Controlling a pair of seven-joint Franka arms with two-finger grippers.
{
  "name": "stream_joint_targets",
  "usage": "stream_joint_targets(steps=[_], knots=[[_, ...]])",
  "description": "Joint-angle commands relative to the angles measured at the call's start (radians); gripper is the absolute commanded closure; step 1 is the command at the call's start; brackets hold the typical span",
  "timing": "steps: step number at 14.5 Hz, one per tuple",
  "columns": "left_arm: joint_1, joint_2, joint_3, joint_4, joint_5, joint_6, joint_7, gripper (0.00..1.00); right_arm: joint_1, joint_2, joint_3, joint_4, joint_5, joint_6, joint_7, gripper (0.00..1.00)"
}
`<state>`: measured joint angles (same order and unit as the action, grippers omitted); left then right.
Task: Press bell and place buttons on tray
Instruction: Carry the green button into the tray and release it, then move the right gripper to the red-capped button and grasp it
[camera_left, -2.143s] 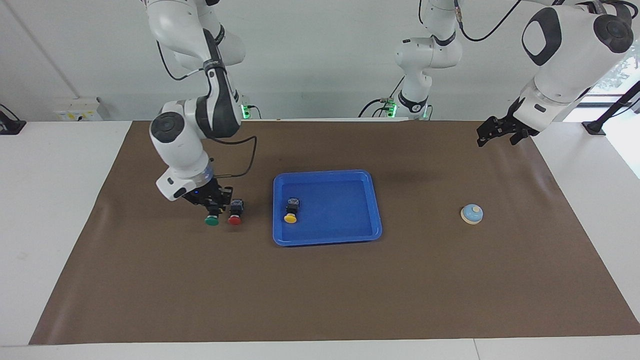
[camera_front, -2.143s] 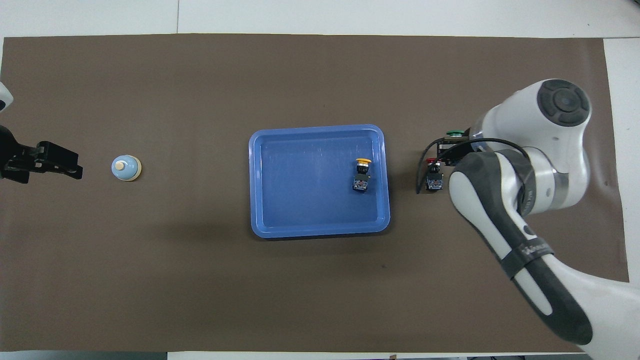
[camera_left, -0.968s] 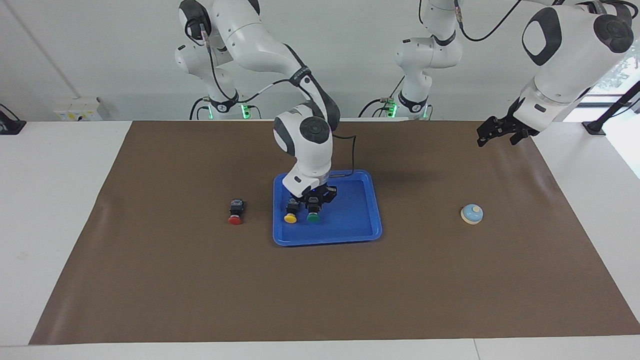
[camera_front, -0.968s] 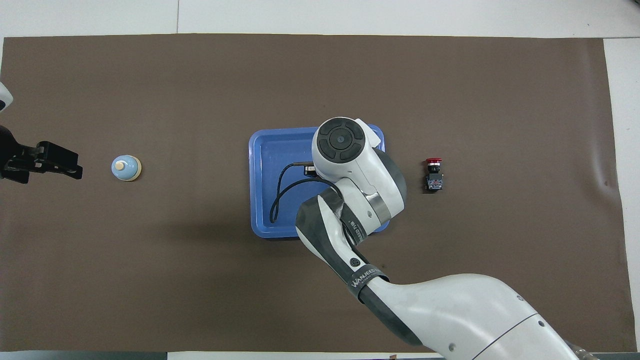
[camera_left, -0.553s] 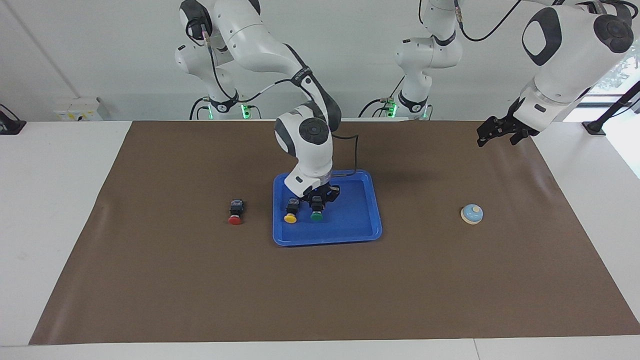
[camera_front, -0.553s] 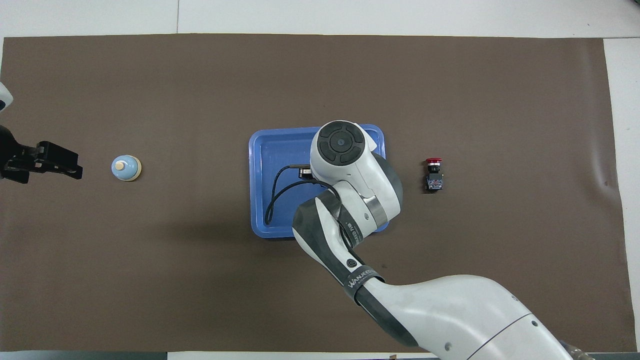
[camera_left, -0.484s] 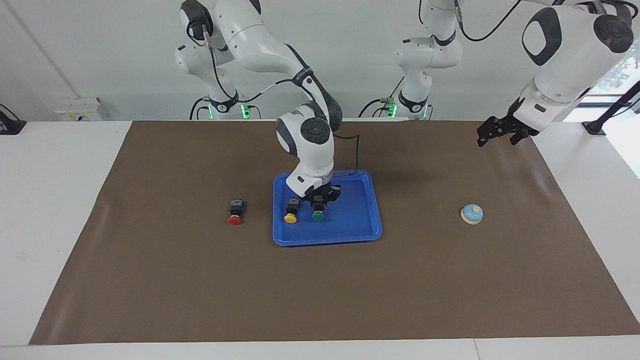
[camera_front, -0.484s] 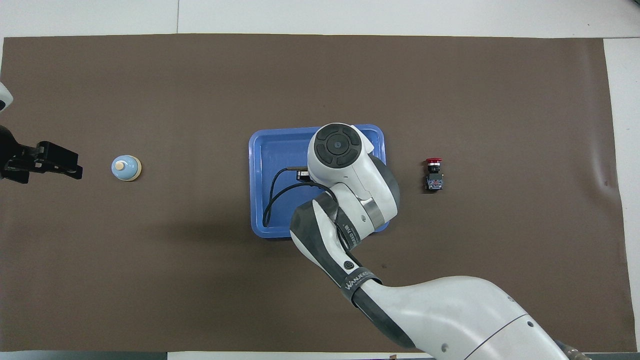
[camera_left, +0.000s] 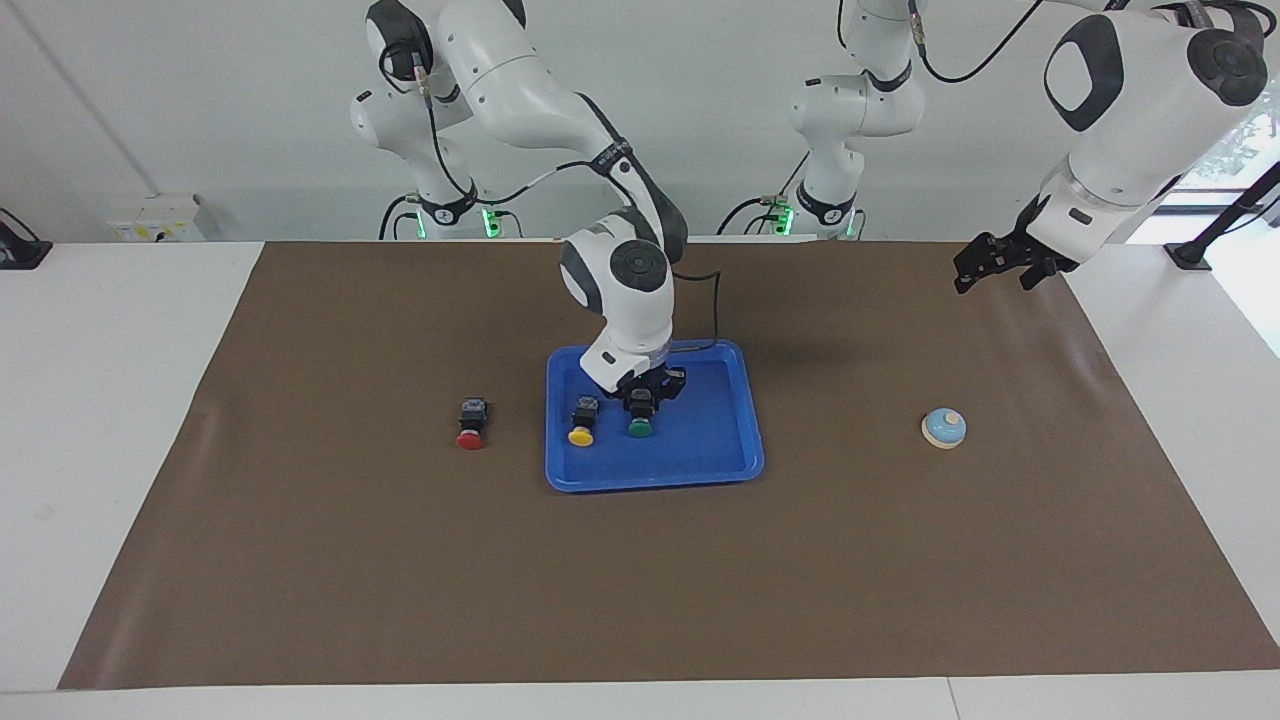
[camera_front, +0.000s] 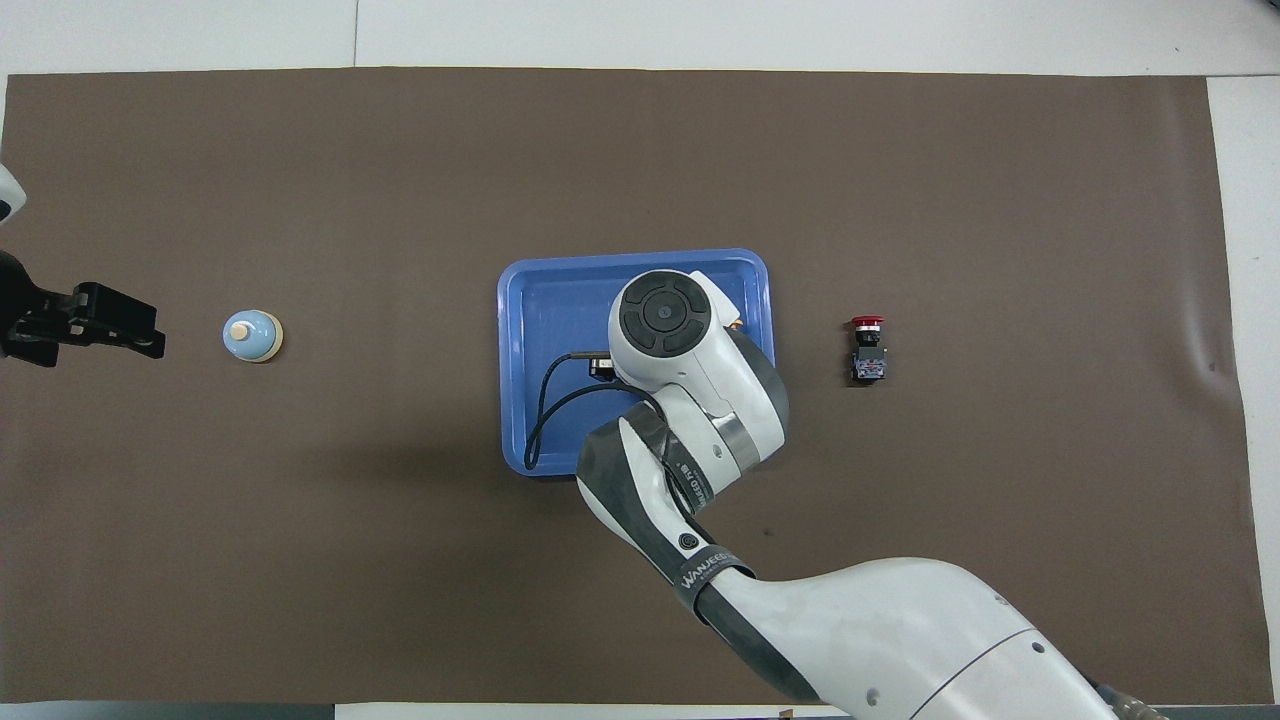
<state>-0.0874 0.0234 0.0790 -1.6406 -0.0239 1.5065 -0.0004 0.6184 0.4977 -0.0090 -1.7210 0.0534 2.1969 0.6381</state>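
My right gripper (camera_left: 640, 405) sits on the green button (camera_left: 639, 428) in the tray (camera_left: 735, 455) — grip state unclear. Red button (camera_left: 470, 425) on the mat — light, rigid; pinch its black body.

We see two buttons (camera_left: 610, 420) in the tray (camera_left: 720, 450); a third (camera_left: 471, 423) sits at its nine o'clock, the bell (camera_left: 943, 428) at three.

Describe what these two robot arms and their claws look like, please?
Both arms are glossy white with rounded segments and dark grey or black joint caps. The right arm wears a black band with white lettering, and a thin black cable loops near its wrist. The left gripper and right gripper are small, black and blocky.
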Motion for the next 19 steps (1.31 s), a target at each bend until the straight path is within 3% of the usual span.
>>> stream_joint_targets(steps=[1, 4, 6, 9, 11, 14, 19], knots=[[-0.003, -0.008, 0.002, 0.008, 0.012, -0.015, -0.001, 0.00, -0.014, -0.025, -0.008, 0.063, -0.009, -0.106, 0.011, 0.00], [-0.002, -0.008, 0.002, 0.008, 0.012, -0.015, -0.001, 0.00, -0.086, -0.097, -0.043, 0.086, -0.052, -0.192, -0.090, 0.00], [-0.003, -0.008, 0.002, 0.008, 0.012, -0.015, -0.001, 0.00, -0.164, -0.137, -0.043, 0.061, -0.055, -0.204, -0.214, 0.00], [-0.003, -0.008, 0.002, 0.008, 0.012, -0.015, -0.001, 0.00, -0.270, -0.169, -0.043, -0.021, -0.056, -0.195, -0.245, 0.00], [-0.002, -0.008, 0.002, 0.008, 0.012, -0.015, -0.001, 0.00, -0.333, -0.203, -0.043, -0.135, -0.055, -0.117, -0.306, 0.00], [-0.003, -0.008, 0.002, 0.008, 0.012, -0.015, -0.001, 0.00, -0.347, -0.232, -0.043, -0.256, -0.053, 0.019, -0.347, 0.00], [-0.002, -0.008, 0.002, 0.008, 0.012, -0.015, -0.001, 0.00, -0.352, -0.248, -0.040, -0.328, -0.052, 0.061, -0.350, 0.00]])
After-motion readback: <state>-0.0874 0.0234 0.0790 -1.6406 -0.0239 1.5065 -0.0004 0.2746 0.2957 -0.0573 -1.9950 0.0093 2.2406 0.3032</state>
